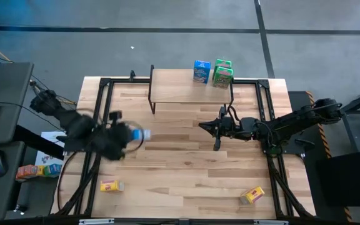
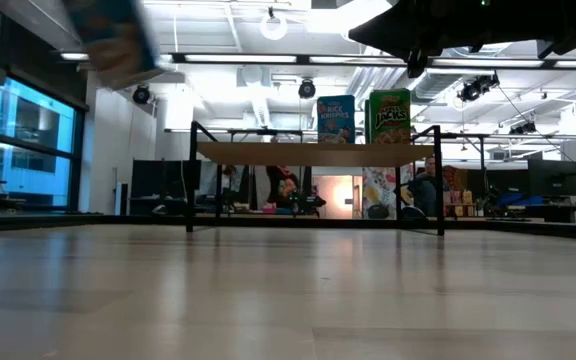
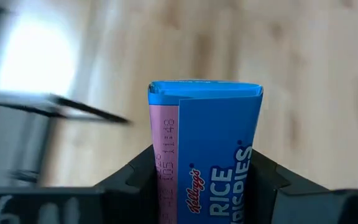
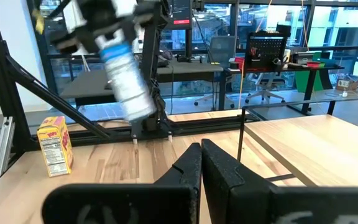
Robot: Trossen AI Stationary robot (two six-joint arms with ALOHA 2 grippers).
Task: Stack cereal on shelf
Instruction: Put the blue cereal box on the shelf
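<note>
Table (image 1: pixel 186 162): your left gripper (image 1: pixel 129 134) is gripping blue box (image 1: pixel 137 134) above left edge; right gripper (image 1: pixel 206 127) is hovering closed mid-table, empty.

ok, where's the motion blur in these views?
High view: left gripper and its blue box smear. Low view: that box is streaked. Right wrist view: it blurs too. Left wrist view: box sharp, background smeared. The shelf stays crisp.
</note>
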